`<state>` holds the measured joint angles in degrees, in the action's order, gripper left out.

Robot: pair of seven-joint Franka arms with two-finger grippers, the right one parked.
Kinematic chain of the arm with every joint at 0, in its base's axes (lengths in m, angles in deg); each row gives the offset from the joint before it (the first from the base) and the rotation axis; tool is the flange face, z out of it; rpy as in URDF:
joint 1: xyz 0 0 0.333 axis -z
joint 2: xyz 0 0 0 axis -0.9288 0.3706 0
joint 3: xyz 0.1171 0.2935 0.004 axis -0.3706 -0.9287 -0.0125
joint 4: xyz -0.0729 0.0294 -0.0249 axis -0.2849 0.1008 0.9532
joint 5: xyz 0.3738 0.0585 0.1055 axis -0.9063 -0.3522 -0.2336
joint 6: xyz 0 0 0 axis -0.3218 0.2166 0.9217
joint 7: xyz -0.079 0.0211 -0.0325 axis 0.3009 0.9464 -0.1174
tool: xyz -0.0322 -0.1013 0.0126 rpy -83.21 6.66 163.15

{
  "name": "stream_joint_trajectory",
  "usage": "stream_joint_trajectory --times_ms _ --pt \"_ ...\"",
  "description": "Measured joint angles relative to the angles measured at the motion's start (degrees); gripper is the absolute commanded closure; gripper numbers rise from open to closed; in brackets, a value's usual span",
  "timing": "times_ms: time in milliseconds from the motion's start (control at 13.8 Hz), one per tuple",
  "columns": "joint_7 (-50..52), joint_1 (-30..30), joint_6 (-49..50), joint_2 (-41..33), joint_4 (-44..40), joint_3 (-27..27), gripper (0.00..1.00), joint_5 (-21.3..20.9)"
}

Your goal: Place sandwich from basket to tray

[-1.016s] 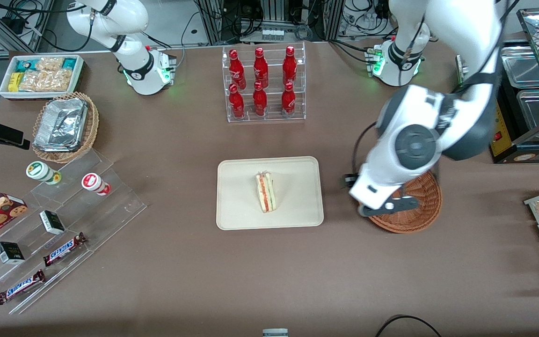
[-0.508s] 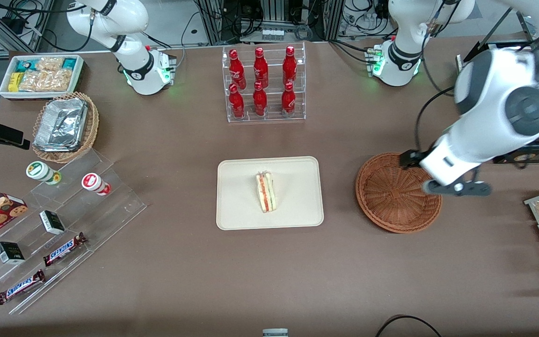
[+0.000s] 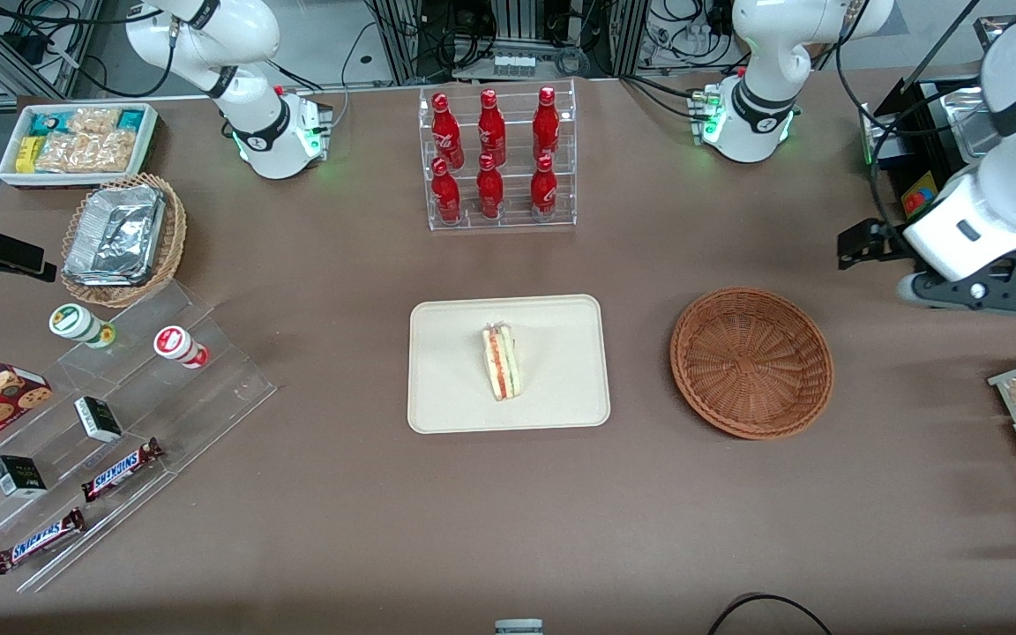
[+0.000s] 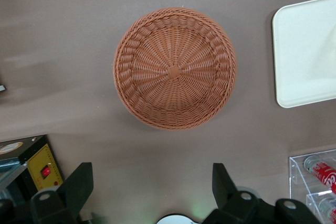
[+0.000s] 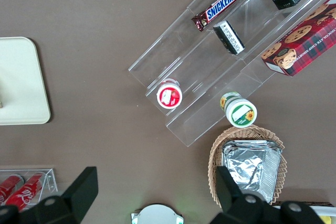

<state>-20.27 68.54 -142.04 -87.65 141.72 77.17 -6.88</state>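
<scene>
Lying on the tray point(image 3: 561, 388), near its middle: sandwich point(image 3: 501, 362), on its side, filling edge up. Standing bare beside the tray, toward the working arm's end of the desk point(image 3: 367, 511): basket point(image 3: 751, 362), nothing in it. Hanging high above the desk, well apart from the basket and farther toward that same end: claw point(image 4: 147, 190), fingers point(image 4: 79, 184) spread wide, gripping nothing. Seen farther from the front camera than the tray: bottle rack point(image 3: 497, 159).

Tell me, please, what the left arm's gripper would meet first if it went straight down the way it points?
Probably bare brown tabletop. The left arm's gripper, fingers open, points down beside the round reddish-brown wicker basket, not over it, though depth is uncertain.
</scene>
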Motion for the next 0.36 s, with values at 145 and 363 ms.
stream_joint_trajectory --times_ms 145,363 --pt "-0.4 -0.4 0.4 -0.8 0.0 0.0 0.0 0.0" --pt "-0.4 -0.5 1.6 -1.8 -0.9 0.0 0.0 0.0"
